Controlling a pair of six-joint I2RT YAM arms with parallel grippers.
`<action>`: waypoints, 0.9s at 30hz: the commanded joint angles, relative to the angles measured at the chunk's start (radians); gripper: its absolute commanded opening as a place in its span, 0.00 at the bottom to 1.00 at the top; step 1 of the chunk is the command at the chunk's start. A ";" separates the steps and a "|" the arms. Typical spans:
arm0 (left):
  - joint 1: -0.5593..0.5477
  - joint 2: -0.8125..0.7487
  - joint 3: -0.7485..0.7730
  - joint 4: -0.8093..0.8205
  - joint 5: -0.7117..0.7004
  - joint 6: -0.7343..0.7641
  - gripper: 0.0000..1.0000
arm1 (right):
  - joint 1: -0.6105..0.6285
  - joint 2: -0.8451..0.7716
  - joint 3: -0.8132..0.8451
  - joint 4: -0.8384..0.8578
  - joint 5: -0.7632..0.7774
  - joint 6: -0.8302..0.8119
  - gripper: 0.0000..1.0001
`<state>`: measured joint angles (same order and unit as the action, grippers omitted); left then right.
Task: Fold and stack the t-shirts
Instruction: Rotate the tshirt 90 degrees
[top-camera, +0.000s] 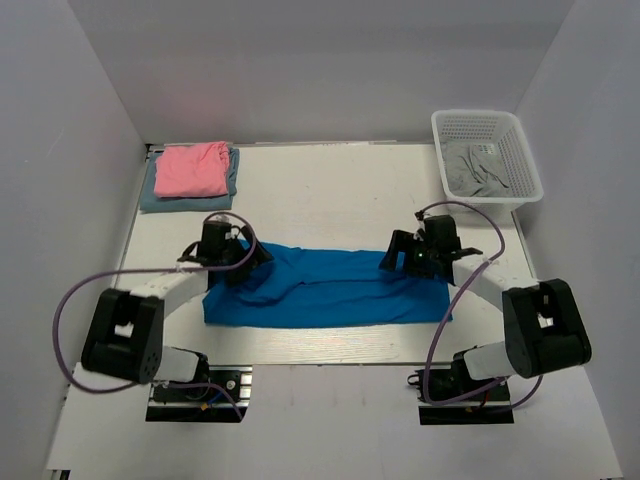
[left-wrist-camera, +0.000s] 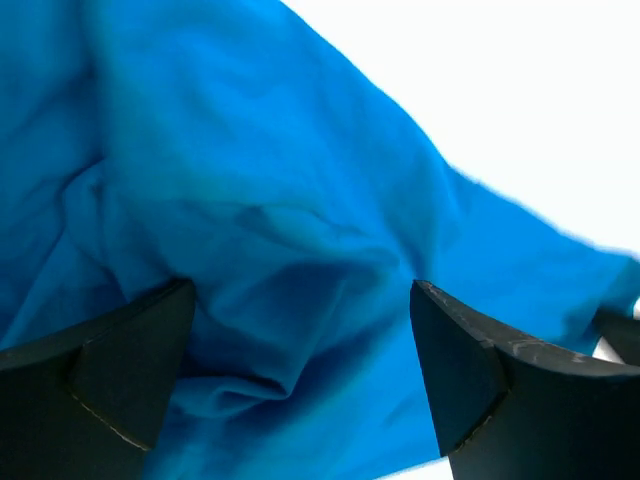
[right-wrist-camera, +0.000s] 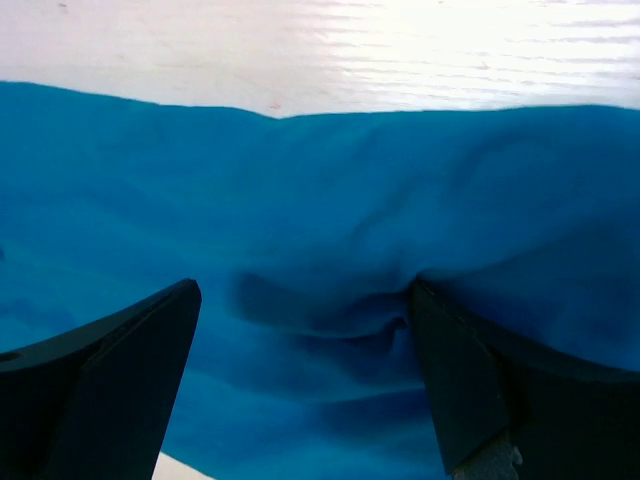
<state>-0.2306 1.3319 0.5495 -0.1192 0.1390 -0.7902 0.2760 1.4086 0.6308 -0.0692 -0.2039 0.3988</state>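
The bright blue t-shirt (top-camera: 330, 290) lies spread in a long band across the middle of the table. My left gripper (top-camera: 252, 262) is open over its rumpled left end, with cloth (left-wrist-camera: 280, 200) filling the space between the fingers (left-wrist-camera: 130, 360). My right gripper (top-camera: 393, 260) is open over the shirt's back right part, and one finger (right-wrist-camera: 470, 380) touches a crease in the cloth (right-wrist-camera: 320, 200). The pink t-shirt (top-camera: 192, 170) lies folded on the grey-blue t-shirt (top-camera: 148, 198) at the back left.
A white mesh basket (top-camera: 520, 150) stands at the back right with grey cloth (top-camera: 475, 172) inside. White walls enclose the table on three sides. The arms' bases (top-camera: 200, 385) sit at the near edge.
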 joint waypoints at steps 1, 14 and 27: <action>0.016 0.227 0.097 -0.010 -0.120 0.025 1.00 | 0.046 -0.013 -0.086 0.009 0.043 0.058 0.90; -0.047 1.139 1.356 -0.270 0.188 0.198 1.00 | 0.474 -0.106 -0.186 -0.064 0.006 0.173 0.90; -0.150 1.501 1.820 -0.100 0.256 0.023 1.00 | 0.881 0.228 0.119 -0.109 -0.012 0.014 0.90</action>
<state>-0.3607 2.7453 2.3737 -0.1387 0.4595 -0.7368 1.1122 1.5898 0.7769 0.0154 -0.1768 0.4385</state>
